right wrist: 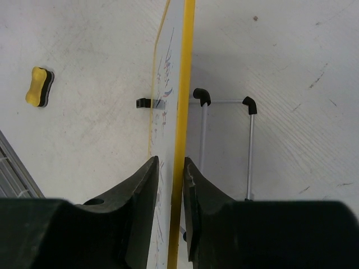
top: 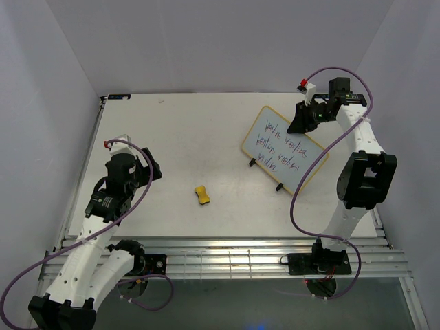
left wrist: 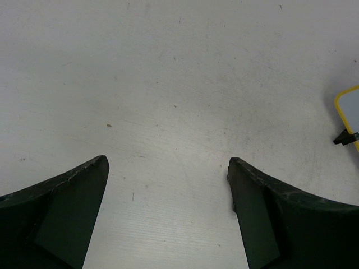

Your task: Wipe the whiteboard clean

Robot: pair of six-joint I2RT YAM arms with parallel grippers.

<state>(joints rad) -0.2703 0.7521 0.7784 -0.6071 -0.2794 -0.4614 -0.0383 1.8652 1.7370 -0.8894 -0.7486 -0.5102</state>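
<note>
Two arms reach out over the white tabletop (top: 172, 137). The left arm is bent low on the left side. Its left gripper (left wrist: 168, 162) points down at bare surface, jaws wide apart with nothing between them. The right arm is folded high and reaches to the right rear. The right gripper (right wrist: 171, 162) is set on the top edge of the small white board with thin yellow frame (top: 285, 148), jaws closing on that edge. The board stands tilted at the table's right rear.

The overhead view shows coloured handwriting across the board's face. Only the right wrist view shows the grey wire stand (right wrist: 251, 145) behind it. A yellow bone-shaped eraser block (top: 201, 194) lies mid-table, well apart from both grippers.
</note>
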